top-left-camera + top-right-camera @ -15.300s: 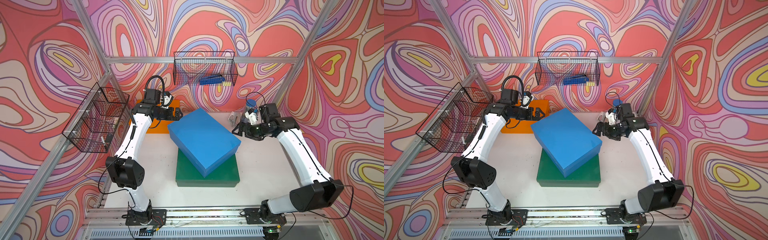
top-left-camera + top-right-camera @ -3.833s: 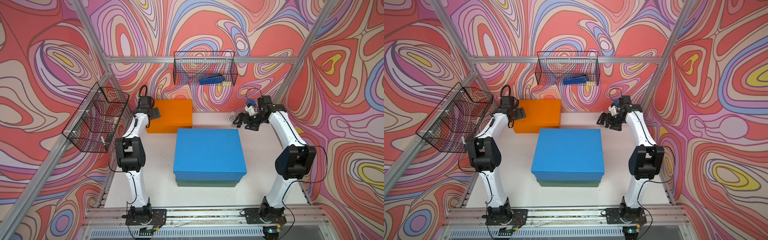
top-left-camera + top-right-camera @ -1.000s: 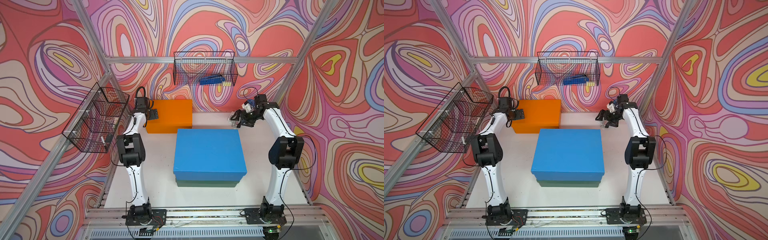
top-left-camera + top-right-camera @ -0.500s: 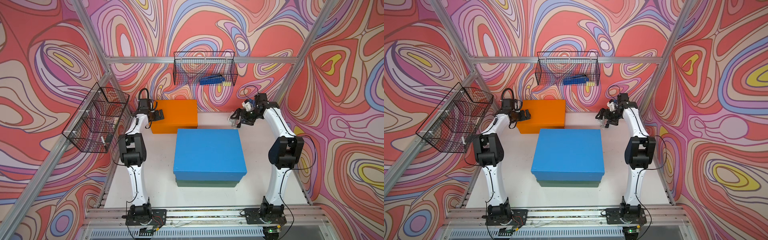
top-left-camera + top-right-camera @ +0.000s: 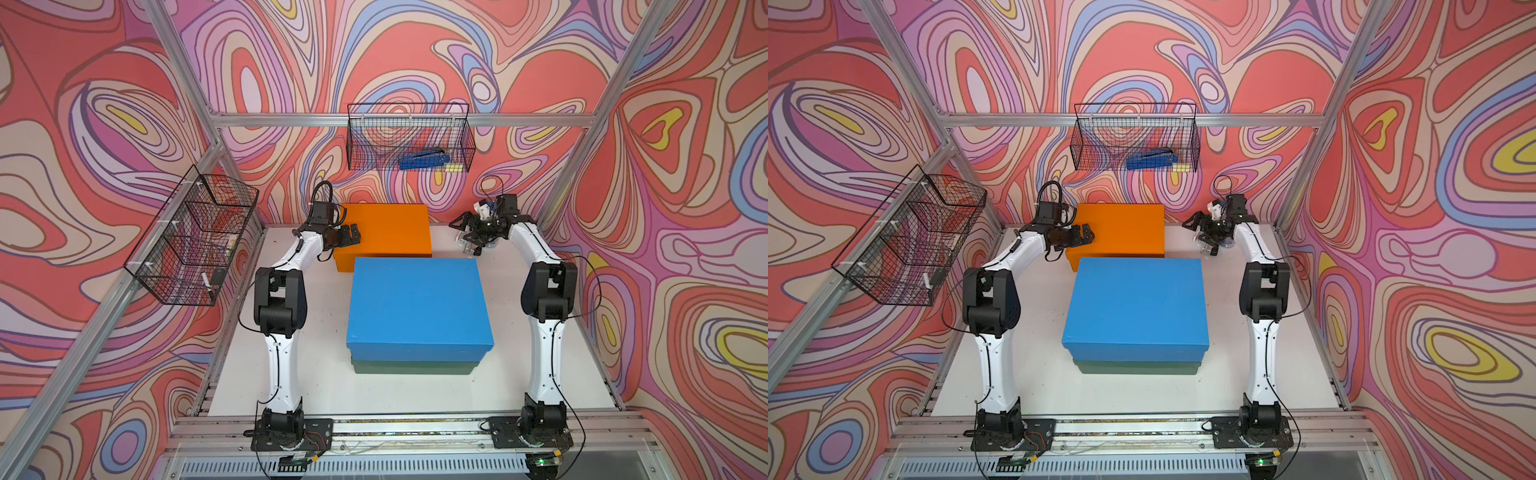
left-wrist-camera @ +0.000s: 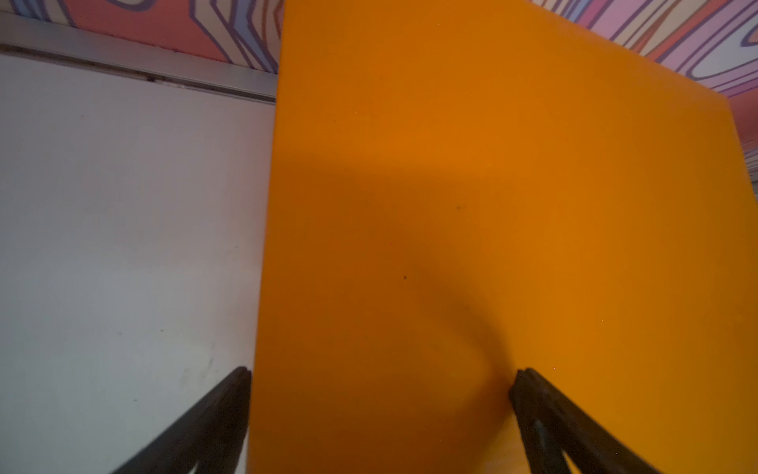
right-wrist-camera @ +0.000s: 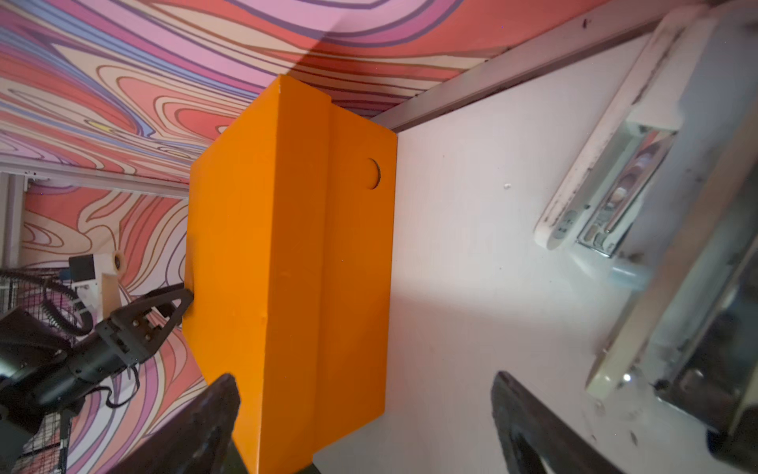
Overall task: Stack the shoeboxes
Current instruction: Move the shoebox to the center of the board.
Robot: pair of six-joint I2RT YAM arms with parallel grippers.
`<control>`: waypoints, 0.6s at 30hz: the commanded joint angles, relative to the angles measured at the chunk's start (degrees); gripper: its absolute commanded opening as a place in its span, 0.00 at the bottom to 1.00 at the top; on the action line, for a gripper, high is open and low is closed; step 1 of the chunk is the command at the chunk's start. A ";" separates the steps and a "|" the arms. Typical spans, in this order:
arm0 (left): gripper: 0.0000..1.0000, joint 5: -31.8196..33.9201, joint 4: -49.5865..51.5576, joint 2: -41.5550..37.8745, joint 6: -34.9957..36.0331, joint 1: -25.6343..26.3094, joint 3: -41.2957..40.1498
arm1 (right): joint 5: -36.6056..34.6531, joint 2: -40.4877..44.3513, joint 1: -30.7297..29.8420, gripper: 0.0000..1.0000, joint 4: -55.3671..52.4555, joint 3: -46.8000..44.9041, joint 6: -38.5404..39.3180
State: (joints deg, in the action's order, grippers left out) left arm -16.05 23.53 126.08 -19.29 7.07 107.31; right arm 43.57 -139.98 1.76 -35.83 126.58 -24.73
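Both top views look steeply down from high over the front of the table (image 5: 324, 386) toward the back wall (image 5: 291, 62), sharing the whole scene. The left wrist camera sits very near the orange box (image 6: 492, 205); the right wrist camera faces its end from farther off

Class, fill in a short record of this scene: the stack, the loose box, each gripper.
Stack: blue box on green box
Loose box: orange box, on the table behind the stack
Left gripper: jaws open, at the orange box's left end
Right gripper: jaws open, right of the orange box, clear of it
Remaining: orange box onto the stack
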 commanded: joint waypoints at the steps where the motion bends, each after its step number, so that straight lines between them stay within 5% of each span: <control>1: 1.00 -3.43 2.22 0.54 -5.62 1.75 -0.82 | 1.52 -1.87 -1.07 0.98 6.42 2.61 -4.18; 9: 1.00 -3.75 -1.48 -0.26 -10.07 2.04 -3.18 | 1.34 -5.92 -4.00 0.98 15.86 0.88 -9.46; 18: 1.00 -4.94 -1.73 0.64 -10.75 2.01 -2.85 | -1.04 -11.08 -5.78 0.98 12.61 4.79 -9.21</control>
State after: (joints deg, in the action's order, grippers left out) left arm -20.23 21.54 126.08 -28.84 8.97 105.21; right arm 44.75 -149.05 -3.75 -22.39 130.74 -33.76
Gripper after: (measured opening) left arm 0.998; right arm 0.982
